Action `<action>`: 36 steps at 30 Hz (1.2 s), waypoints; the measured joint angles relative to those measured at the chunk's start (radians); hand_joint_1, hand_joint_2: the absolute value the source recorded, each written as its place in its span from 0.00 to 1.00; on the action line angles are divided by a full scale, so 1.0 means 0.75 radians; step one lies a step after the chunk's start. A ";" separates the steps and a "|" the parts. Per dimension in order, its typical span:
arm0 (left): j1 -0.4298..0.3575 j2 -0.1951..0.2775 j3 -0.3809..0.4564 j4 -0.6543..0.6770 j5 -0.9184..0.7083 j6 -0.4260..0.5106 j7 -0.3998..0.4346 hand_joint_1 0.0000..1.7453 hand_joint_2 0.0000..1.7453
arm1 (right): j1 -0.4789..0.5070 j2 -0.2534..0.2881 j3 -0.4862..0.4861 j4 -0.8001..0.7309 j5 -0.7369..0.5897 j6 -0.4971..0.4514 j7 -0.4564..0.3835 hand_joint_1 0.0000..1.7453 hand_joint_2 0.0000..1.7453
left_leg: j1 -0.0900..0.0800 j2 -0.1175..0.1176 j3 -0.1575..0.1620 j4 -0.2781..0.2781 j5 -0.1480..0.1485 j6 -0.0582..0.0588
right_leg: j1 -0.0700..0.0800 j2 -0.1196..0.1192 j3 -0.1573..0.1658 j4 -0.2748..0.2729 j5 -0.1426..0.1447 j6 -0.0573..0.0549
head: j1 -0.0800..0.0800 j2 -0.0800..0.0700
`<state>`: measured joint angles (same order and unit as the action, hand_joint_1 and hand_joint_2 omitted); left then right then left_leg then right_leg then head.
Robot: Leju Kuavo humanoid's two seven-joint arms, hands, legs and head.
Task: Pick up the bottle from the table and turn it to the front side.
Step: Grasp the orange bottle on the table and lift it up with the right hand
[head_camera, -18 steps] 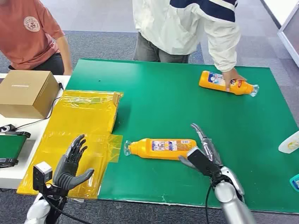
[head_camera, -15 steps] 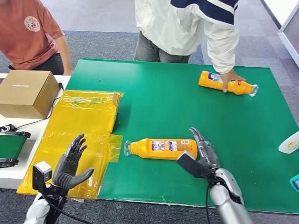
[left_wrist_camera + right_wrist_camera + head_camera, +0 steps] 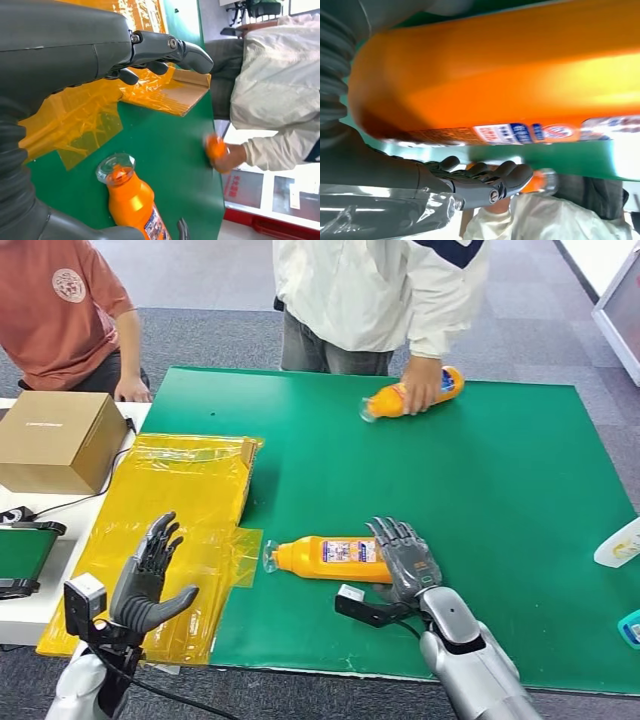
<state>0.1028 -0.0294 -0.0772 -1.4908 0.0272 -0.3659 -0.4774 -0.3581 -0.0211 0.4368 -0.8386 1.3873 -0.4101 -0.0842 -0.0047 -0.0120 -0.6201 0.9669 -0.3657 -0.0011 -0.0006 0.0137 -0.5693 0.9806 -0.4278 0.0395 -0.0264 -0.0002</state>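
Head view: right hand (image 3: 406, 558) laid over base end of orange bottle (image 3: 332, 557), fingers spread across it, grip uncertain. Bottle flat on green table (image 3: 513, 520), cap pointing left. Left hand (image 3: 147, 585) open, empty, above yellow plastic sheet (image 3: 181, 500).

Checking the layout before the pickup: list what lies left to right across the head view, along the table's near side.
Left hand → yellow plastic sheet → orange bottle lying on its side → right hand, its fingers over the bottle's base end.
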 joint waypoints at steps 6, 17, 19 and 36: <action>0.001 0.000 0.000 0.000 0.017 -0.009 0.000 0.00 1.00 | -0.039 -0.001 0.067 0.050 0.007 0.013 -0.005 1.00 1.00 | 0.000 0.000 0.000 0.000 0.002 0.001 | 0.000 0.000 0.001 0.000 0.002 0.001 | 0.000 0.000; 0.024 -0.001 0.001 -0.032 0.009 0.003 0.004 0.00 1.00 | -0.013 -0.023 0.070 -0.042 -0.216 0.090 -0.091 1.00 1.00 | 0.000 0.000 0.000 0.000 0.003 0.002 | 0.000 0.000 0.001 0.000 0.003 0.002 | 0.000 0.000; 0.031 -0.001 0.001 -0.048 0.008 0.009 0.004 0.00 1.00 | 0.011 -0.028 0.048 -0.103 -0.372 0.162 -0.148 1.00 1.00 | 0.000 0.000 0.000 0.000 0.003 0.002 | 0.000 0.000 0.001 0.000 0.003 0.001 | 0.000 0.000; 0.082 -0.021 -0.157 -0.317 -0.030 0.147 0.157 0.00 1.00 | 0.260 0.059 -0.098 -0.558 -1.012 0.405 -0.334 1.00 1.00 | 0.000 -0.001 -0.004 0.000 0.002 0.001 | 0.000 -0.001 -0.002 0.000 0.002 0.002 | 0.000 0.000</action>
<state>0.1641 -0.0451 -0.1947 -1.7285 0.0048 -0.2558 -0.3599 -0.1628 0.0233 0.3633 -1.2573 0.6281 -0.1061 -0.3344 -0.0051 -0.0128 -0.6232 0.9669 -0.3644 0.0000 -0.0006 0.0132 -0.5709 0.9806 -0.4266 0.0407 -0.0263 -0.0002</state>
